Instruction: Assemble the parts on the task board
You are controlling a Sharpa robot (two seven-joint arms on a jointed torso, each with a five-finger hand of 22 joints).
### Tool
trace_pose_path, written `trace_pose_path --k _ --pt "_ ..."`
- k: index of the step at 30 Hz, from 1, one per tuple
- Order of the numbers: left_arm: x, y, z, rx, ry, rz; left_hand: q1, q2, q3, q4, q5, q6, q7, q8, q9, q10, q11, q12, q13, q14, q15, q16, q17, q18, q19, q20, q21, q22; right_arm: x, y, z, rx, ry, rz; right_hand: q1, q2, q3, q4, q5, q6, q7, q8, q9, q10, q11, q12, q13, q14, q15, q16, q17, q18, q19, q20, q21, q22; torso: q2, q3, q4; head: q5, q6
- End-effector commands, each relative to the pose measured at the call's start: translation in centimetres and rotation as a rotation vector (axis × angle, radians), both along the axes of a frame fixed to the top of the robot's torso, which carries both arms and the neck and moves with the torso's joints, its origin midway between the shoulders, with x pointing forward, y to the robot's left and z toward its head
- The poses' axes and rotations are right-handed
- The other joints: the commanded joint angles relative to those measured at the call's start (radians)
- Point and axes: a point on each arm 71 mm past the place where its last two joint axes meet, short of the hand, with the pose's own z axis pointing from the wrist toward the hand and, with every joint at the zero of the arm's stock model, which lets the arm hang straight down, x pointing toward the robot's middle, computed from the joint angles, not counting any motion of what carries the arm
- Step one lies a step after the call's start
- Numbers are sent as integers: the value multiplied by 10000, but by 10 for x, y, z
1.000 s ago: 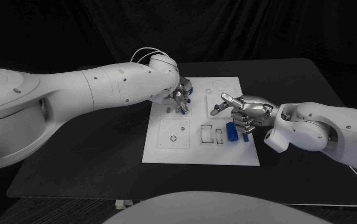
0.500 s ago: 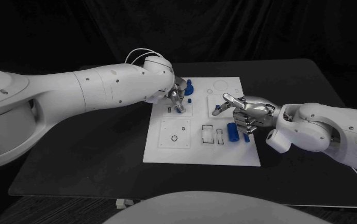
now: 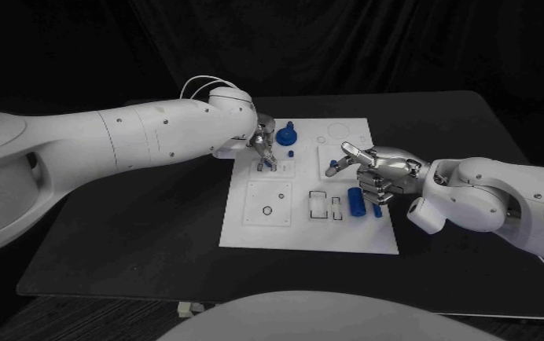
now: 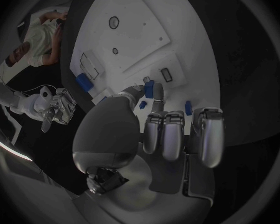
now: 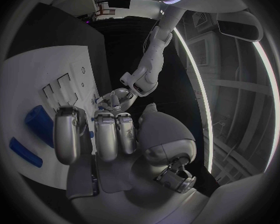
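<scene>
The white task board [image 3: 306, 231] lies mid-table. A round blue part [image 3: 288, 133] lies near its far edge, with a small blue piece [image 3: 292, 153] just in front of it. My left hand [image 3: 263, 150] hovers at the board's far left corner, beside the round part and apart from it, holding another small blue piece. In the left wrist view my left hand [image 4: 171, 134] is closed above the board [image 4: 140, 30], with the held piece between the fingertips. My right hand [image 3: 374, 172] hangs over the board's right side with nothing in it. A blue cylinder [image 3: 354, 199] lies under its fingers.
A second blue piece [image 3: 375, 209] lies beside the cylinder near the board's right edge. Empty outlined slots [image 3: 323, 203] sit in the board's middle. In the right wrist view the cylinder [image 5: 37, 122] and the flat blue piece [image 5: 25, 152] lie on the board [image 5: 34, 79]. Black table surrounds the board.
My left hand has drawn back to the left, away from the round blue part, which now lies free. The right hand has barely moved.
</scene>
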Motion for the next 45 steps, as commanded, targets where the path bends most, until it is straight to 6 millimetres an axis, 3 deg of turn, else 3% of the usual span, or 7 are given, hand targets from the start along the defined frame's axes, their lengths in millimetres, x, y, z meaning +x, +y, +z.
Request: trace_pose_path --k 1,7,29,45 --pt "1 3 1 -203 -271 846 -123 -19 52 12 -42 123 -152 -38 -7 1024 -65 -5 2634 1075 -64 65 2635 90 677 -71 -49 2320 -1 0 -1 -116 148 131 -97 4 13 47 27 -33 13 62 -16 1042 76 26 2635 1005 90 -44 2463 186 262 55 -34 2121 -22 18 -7 23 0" --pt "-2 5 1 -327 -189 1195 -172 -23 70 29 -55 151 -156 -43 14 1024 -68 -5 2634 1075 -66 65 2635 93 673 -71 -65 2315 0 1 -2 -139 164 150 -82 2 65 17 68 -46 22 67 -30 1042 84 26 2635 1001 96 -49 2451 189 251 61 -46 2115 -73 35 -21 86 0" --pt "-7 -1 -1 -213 102 1673 -331 -2 114 103 -33 185 -155 -102 40 1024 -72 -5 2634 1075 -73 65 2635 107 655 -77 -134 2294 0 3 -2 -159 175 171 -56 -4 113 -6 109 -51 28 75 -42 1042 90 26 2635 993 102 -59 2426 198 229 67 -76 2100 -47 29 -26 177 0" --pt "-7 -6 -6 -351 78 1661 -359 24 156 114 -16 168 -152 -154 30 1024 -72 -5 2634 1075 -74 65 2635 125 627 -79 -219 2268 0 3 -2 -122 144 152 -52 -5 126 -9 118 -54 29 77 -46 1042 93 26 2635 995 103 -56 2434 199 226 69 -80 2098 -23 17 -15 138 0"
